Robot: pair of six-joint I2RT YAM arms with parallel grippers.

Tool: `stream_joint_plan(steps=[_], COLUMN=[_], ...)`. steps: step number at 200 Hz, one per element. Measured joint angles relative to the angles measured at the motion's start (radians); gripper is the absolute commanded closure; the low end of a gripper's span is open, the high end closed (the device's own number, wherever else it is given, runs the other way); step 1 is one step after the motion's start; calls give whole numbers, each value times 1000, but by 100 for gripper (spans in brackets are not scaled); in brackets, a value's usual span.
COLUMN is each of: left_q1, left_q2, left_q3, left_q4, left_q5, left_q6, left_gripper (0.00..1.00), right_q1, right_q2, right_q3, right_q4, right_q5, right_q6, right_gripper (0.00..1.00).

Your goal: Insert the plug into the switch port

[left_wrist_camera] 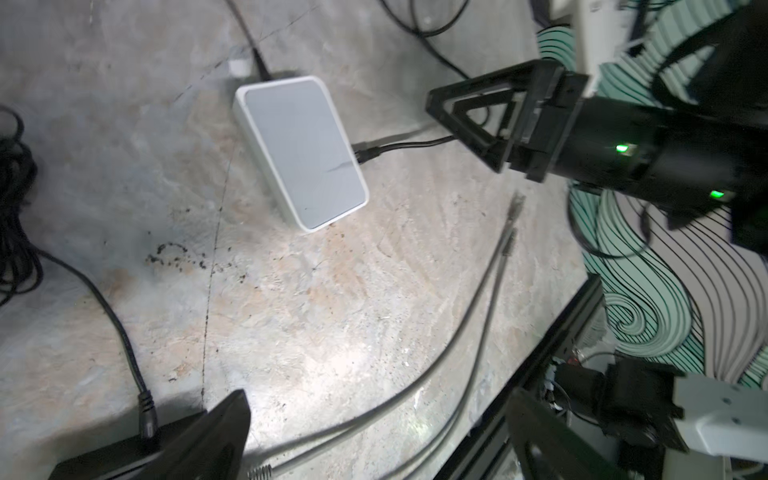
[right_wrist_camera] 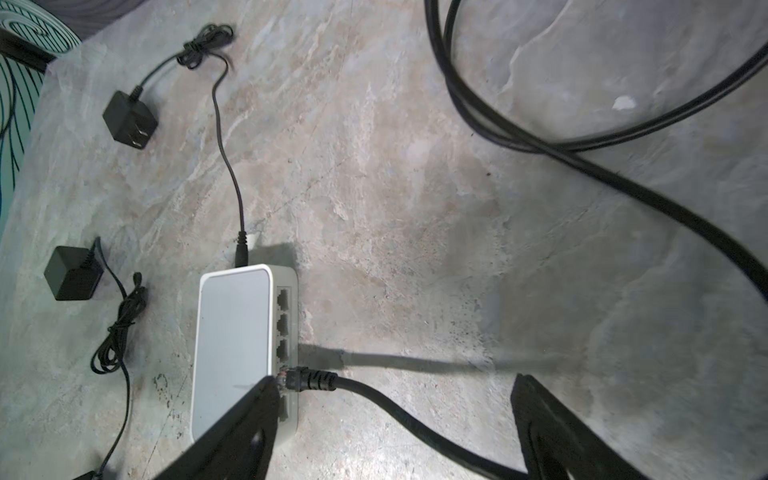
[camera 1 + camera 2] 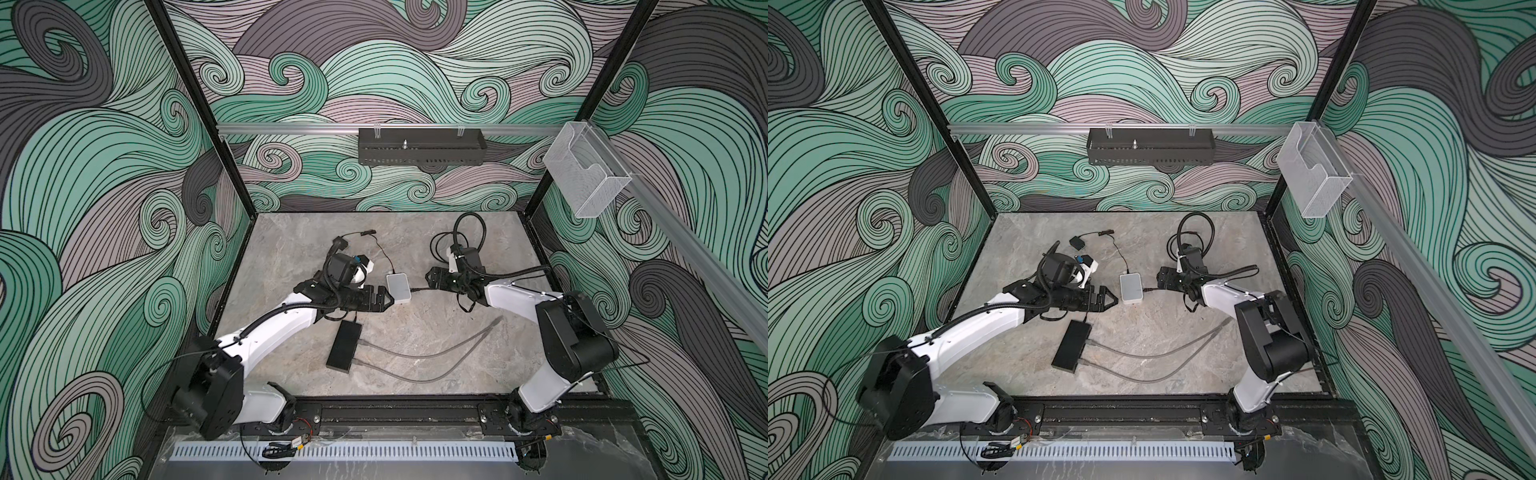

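Observation:
The white switch [image 3: 398, 288] [image 3: 1131, 287] lies flat mid-table, with its row of ports [image 2: 283, 324] facing my right arm. The black plug [image 2: 309, 380] [image 1: 365, 153] has its tip in one of those ports, and its cable trails back between the fingers of my right gripper [image 2: 395, 380]. That gripper [image 3: 430, 276] [image 3: 1160, 277] is open, a short way from the switch, and touches neither plug nor cable. My left gripper [image 3: 388, 300] [image 3: 1111, 300] [image 1: 378, 399] hangs open and empty beside the switch's near left corner.
A black box [image 3: 344, 347] with two grey cables [image 3: 436, 353] lies in front of my left gripper. Two black power adapters [image 2: 129, 120] [image 2: 72, 272] with thin cords sit left of the switch. A thick black cable loop [image 2: 540, 141] lies far right.

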Motion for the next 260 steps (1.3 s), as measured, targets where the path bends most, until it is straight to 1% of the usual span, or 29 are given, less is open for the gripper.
stream_joint_plan(steps=[12,34,57,83,101,122,155,179,194,206,232,260], left_q1=[0,0,0,0,0,0,1,9,15,24,49,72], left_q2=[63,167,228,261,275,288,290,287,267,224,88,-71], left_q3=[0,7,24,49,63,80,92,93,87,75,58,58], left_q4=[25,74,106,134,143,146,150,142,127,110,57,-6], left_q5=[-11,-22,-34,-44,-52,-62,-72,-103,-143,-175,-236,-277], left_q6=[-31,-66,-84,-87,-87,-87,-87,-95,-115,-133,-156,-153], left_gripper=[1,1,1,1,1,1,1,1,1,2,1,1], right_q1=[5,19,77,165,197,208,207,206,206,207,212,230], right_q2=[20,14,-26,-39,-39,-39,-36,-9,19,43,88,122], right_q3=[0,-10,-66,-120,-127,-126,-109,-85,-71,-60,-26,27], right_q4=[2,10,50,103,118,141,150,175,185,187,187,189], right_q5=[-15,-31,-60,-121,-150,-171,-181,-193,-198,-202,-206,-209], right_q6=[5,34,101,206,259,301,327,349,361,366,375,394], right_gripper=[13,11,11,12,12,12,15,16,16,16,17,17])
